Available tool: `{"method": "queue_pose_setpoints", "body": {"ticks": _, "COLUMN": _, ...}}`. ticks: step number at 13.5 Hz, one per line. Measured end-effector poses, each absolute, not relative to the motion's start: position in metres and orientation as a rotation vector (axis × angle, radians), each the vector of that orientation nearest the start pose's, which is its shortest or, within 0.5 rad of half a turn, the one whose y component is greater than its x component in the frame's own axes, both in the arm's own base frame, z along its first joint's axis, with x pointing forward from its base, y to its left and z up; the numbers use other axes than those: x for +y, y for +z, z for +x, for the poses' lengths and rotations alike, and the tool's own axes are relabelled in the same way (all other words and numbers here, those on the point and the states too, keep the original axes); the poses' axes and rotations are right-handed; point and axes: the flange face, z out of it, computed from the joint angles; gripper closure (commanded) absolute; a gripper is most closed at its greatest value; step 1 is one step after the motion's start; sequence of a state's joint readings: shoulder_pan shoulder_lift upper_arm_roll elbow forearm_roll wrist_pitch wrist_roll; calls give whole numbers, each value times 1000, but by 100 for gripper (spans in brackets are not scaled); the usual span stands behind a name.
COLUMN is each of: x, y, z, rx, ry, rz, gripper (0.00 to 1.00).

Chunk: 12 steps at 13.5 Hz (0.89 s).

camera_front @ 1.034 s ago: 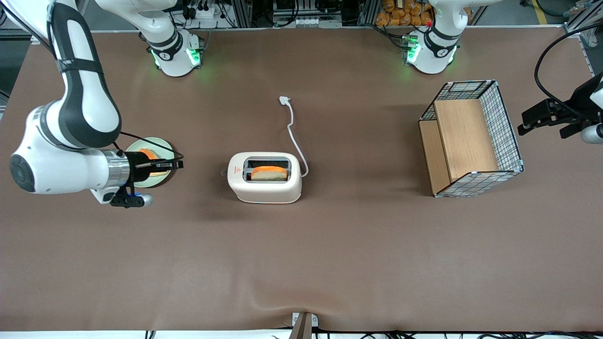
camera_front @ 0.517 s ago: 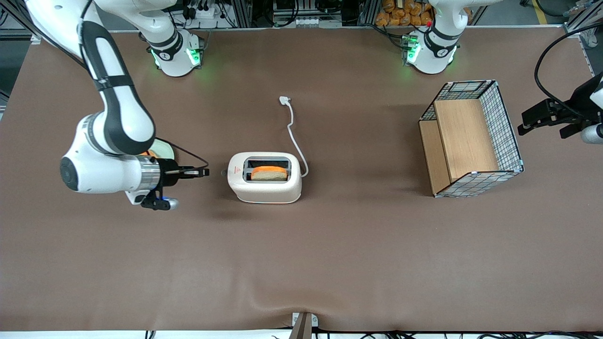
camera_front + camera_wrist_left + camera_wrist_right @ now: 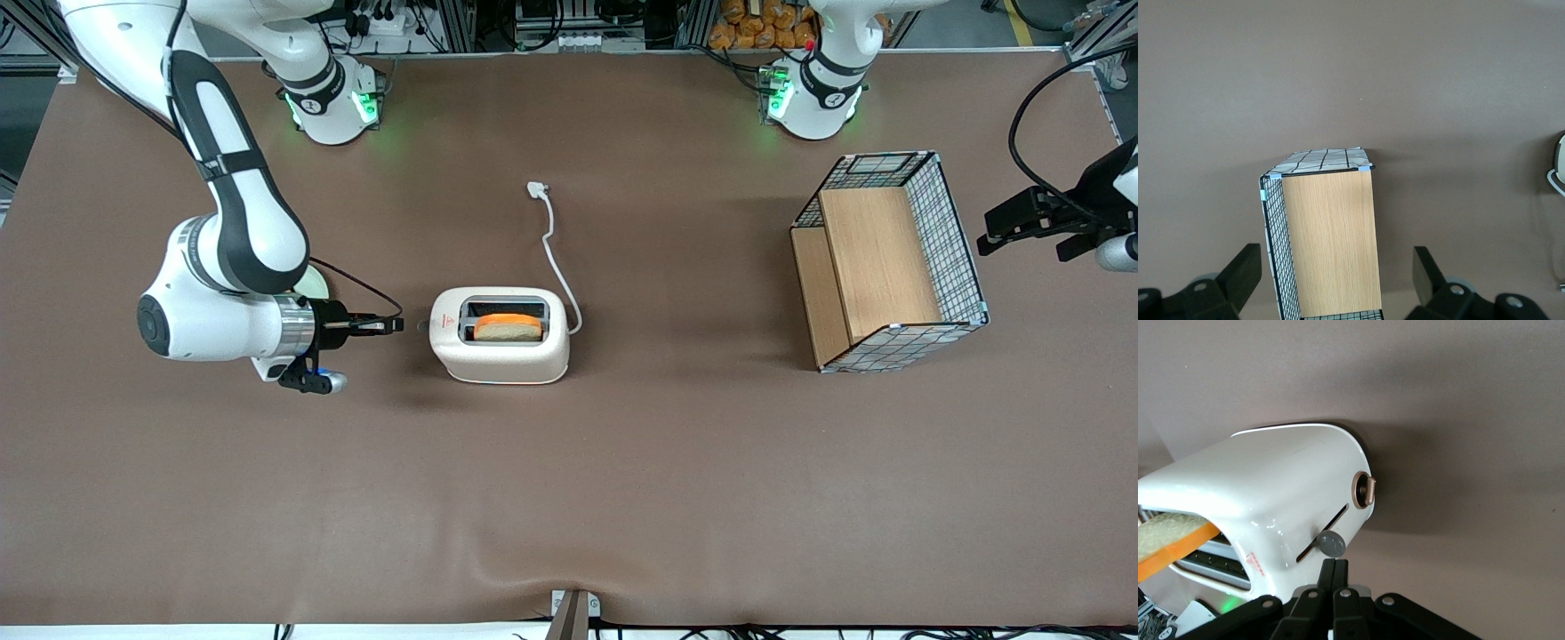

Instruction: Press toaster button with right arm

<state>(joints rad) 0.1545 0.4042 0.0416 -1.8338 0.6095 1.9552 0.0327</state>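
The cream-white toaster stands mid-table with an orange-crusted bread slice in one slot. Its short end face carries the button, a small grey tab at the end of a slanted slot, and a copper-ringed knob beside it. The right arm reaches in well above the table, its gripper pointing steeply down. Its gripper is shut with nothing held. The fingertips sit just short of the button, almost touching it. In the front view the gripper tip stands a small gap away from the toaster's end face.
A pale green plate lies mostly hidden under the right arm. The toaster's white cord runs away from the front camera to its plug. A wire basket with wooden panels lies toward the parked arm's end of the table.
The right arm has swung from over the plate toward the toaster. Its shut gripper now points at the end face, much closer to the button.
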Motion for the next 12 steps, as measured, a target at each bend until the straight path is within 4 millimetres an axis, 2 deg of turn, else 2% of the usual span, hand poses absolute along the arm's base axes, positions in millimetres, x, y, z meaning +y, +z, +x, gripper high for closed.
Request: {"method": "queue_pose_setpoints", "body": {"ticks": 12, "x": 176, "y": 287, "z": 587, "rx": 217, "ry": 414, "rz": -2585, "gripper": 100}}
